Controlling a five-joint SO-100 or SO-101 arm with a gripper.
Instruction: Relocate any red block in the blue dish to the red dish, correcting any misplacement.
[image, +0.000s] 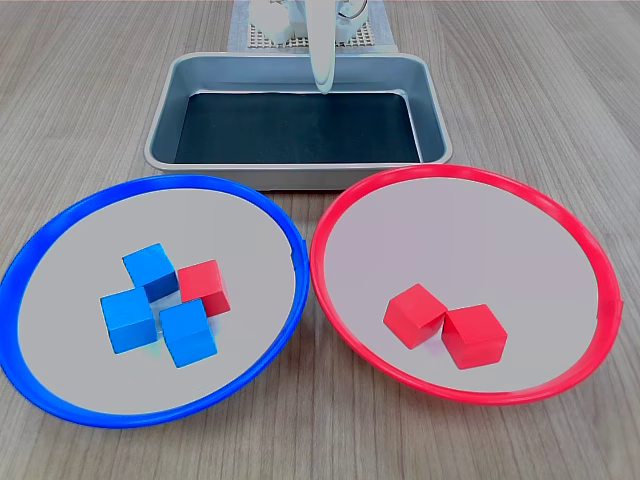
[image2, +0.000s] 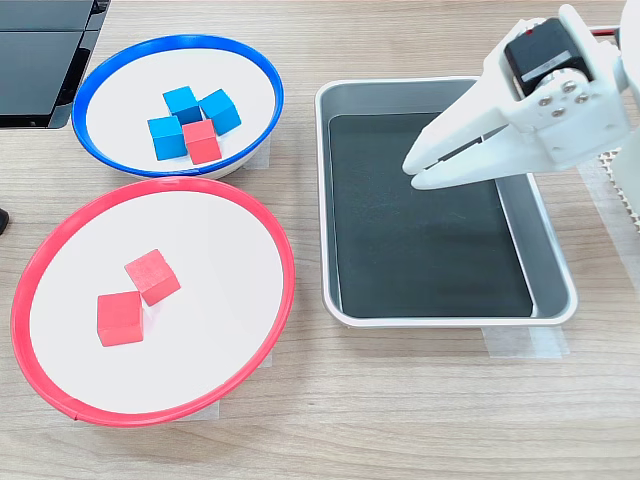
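Second exterior view: red block (image2: 203, 142) sits flat, cube-shaped with no long axis, corners skewed, among blue cubes (image2: 183, 121) in the blue dish (image2: 120, 58); gripper (image2: 412, 169) seemingly nearly closed, empty.

A robot-testing bench, likely a lab. A pale wood-grain tabletop (image2: 420, 400) carries a steel tray (image2: 548, 300) taped down at its edge, with a white 3D-printed arm (image2: 540, 100) over that tray and a perforated white base plate (image: 262, 38) just behind it.

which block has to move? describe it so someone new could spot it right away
Find the blue dish, on the first exterior view's left beside the red dish. A tight cluster of four cubes sits near its middle. The one to move is the red block on the side of the cluster facing the red dish: the only red cube there, touching the blue cubes.
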